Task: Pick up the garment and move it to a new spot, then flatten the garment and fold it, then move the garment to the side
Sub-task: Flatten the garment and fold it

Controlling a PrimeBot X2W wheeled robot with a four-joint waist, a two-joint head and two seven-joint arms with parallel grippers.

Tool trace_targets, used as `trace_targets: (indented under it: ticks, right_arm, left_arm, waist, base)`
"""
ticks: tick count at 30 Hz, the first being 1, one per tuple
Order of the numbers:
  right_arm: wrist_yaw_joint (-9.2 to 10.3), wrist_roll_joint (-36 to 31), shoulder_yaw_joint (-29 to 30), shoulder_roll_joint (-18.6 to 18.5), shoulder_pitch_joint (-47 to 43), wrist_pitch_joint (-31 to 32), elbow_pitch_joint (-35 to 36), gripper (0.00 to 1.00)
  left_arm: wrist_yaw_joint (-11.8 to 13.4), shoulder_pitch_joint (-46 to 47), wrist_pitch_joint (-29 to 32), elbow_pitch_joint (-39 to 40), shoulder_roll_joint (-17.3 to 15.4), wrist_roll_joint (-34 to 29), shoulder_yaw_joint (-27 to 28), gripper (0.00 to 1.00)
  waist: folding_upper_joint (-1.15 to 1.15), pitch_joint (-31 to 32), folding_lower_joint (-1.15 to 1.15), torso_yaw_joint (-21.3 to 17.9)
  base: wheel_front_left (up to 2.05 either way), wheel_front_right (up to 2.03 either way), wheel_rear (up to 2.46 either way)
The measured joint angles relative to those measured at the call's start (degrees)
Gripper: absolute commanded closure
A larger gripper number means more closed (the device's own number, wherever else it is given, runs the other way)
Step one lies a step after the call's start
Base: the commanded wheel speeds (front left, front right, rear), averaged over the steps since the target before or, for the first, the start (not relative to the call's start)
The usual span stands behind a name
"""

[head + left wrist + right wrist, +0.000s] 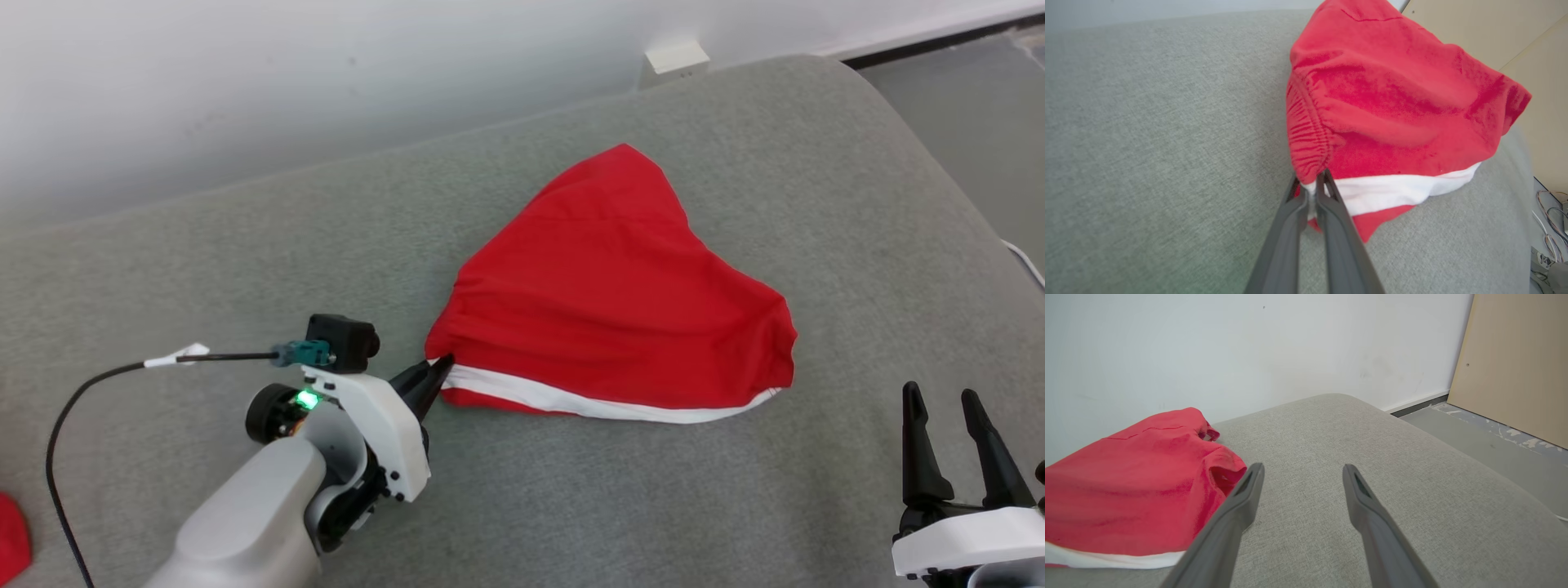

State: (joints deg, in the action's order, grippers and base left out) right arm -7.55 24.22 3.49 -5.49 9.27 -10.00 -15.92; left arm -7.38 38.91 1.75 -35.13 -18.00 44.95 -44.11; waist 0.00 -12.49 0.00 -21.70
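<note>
So the garment (620,310) is a pair of red shorts, by the look of it, lying in a rumpled, roughly triangular heap around the middle of the grey cushion (204,269), one point aimed at the wall (245,82) and the white stripe (571,400) running along the edge closest to the robot. The left gripper (445,361) is clamped right on the near-left corner. In the left wrist view the two fingers are pinched together on the cloth, just where the gathered waistband (1306,134) meets the stripe (a pretty thin bite, only the corner itself, so I'd guess it could slip if the arm jerks). From that pinch the whole garment spreads off to the robot's right and away from it, with the striped edge as the long line pointing over toward the other arm. The right gripper (939,396) sits at the lower right with its fingers spread apart, holding nothing, well clear of the garment's right-hand corner. So the left arm is obviously the one doing the pick-up, and my read is we're near the end of this hold: grab made a while ago, the arm still moving and about to let go. A black cable (57,441) loops off the left wrist, clear of the cloth.
</note>
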Motion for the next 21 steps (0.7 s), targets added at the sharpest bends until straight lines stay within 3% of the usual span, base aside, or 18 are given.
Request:
trace_targets:
  ticks: [7, 16, 21]
  right_arm:
    - [0.0, 0.0, 0.6, -1.2, -0.2, 0.3, 0.0, 0.0]
    - [0.0, 0.3, 2.0, -3.0, -0.5, 1.2, 1.0, 0.0]
    - [0.0, -0.6, 3.1, -2.2, -1.5, 2.4, 2.4, 0.0]
  left_arm:
    - [0.4, -0.5, -3.3, -1.1, 0.1, 0.6, 0.1, 1.0]
    - [5.2, -6.5, -7.3, 2.8, -1.5, 0.5, 0.8, 1.0]
    - [7.7, -11.1, -8.9, 6.3, -3.1, 0.5, 1.2, 1.0]
  waist:
    - [0.0, 2.0, 0.0, 4.1]
    - [0.0, 3.6, 0.0, 11.2]
    - [0.0, 4.3, 0.0, 14.6]
  base:
    - [0.0, 0.0, 0.0]
    - [0.0, 0.0, 0.0]
    - [0.0, 0.0, 0.0]
